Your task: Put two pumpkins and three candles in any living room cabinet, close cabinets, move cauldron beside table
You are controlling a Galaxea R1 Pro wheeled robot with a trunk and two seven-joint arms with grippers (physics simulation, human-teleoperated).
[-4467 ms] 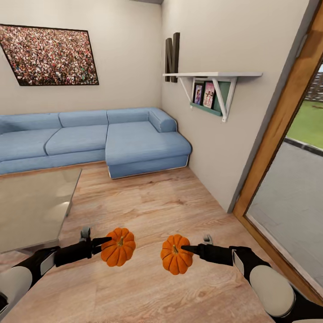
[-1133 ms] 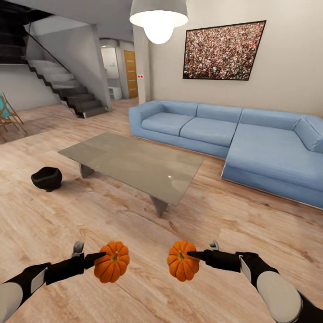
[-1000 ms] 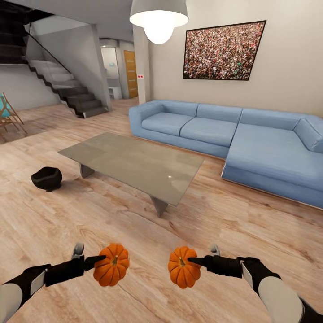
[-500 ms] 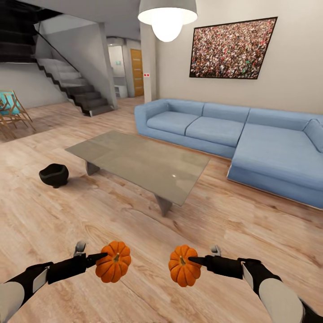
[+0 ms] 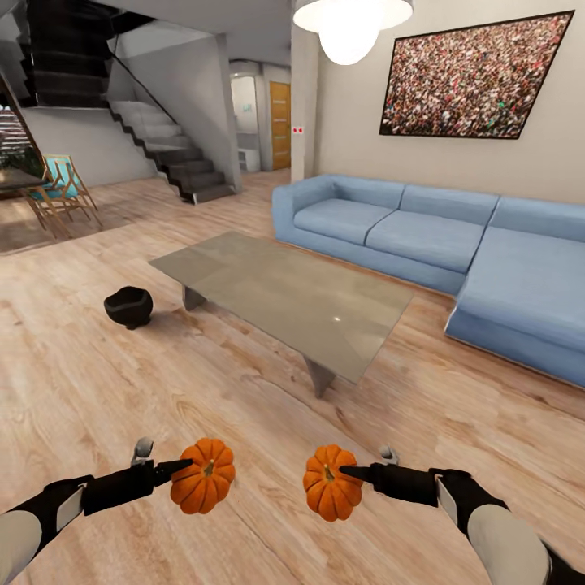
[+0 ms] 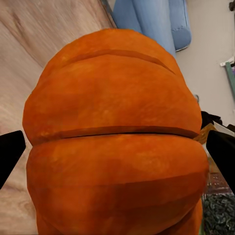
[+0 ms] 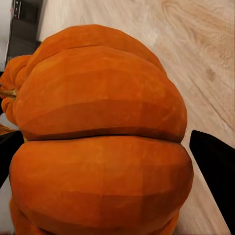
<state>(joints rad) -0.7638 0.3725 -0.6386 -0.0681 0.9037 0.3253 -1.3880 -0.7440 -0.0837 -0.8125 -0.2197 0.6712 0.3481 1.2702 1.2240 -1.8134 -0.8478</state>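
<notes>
Two grippers and two pumpkins are nearest the camera, held above the wooden floor point(image 5: 268, 406). The left gripper point(image 5: 180, 466) is clamped on one pumpkin point(image 5: 203, 486); its dark fingers point(image 6: 11, 151) flank the ribbed orange body point(image 6: 115, 147) in the left wrist view. The right gripper point(image 5: 348, 471) is clamped on the second pumpkin point(image 5: 329, 482); in the right wrist view its fingers point(image 7: 211, 161) bracket the fruit point(image 7: 100, 147) on both sides. The two pumpkins hang side by side, apart from each other, stems turned upward and inward.

Beyond the arms stands one low coffee table point(image 5: 244, 272) with a grey glass-like top on angled supports. Its near corner points toward the robot.

One cauldron point(image 5: 128, 306), matte black with a wide mouth, sits on the floor near the table's left end, apart from it, not touching.

Behind the table, along the far wall, runs one blue sectional sofa point(image 5: 422, 236), its chaise section reaching toward the right edge of the head view. One framed crowd picture point(image 5: 479, 77) hangs on the wall above it. One pendant lamp point(image 5: 351, 24), lit, hangs from the ceiling above the table.

At the far left: one dark staircase point(image 5: 162, 146) rising leftward, and one wooden deck chair point(image 5: 61, 183) with teal fabric. One orange-brown door point(image 5: 279, 123) stands at the end of the corridor.
</notes>
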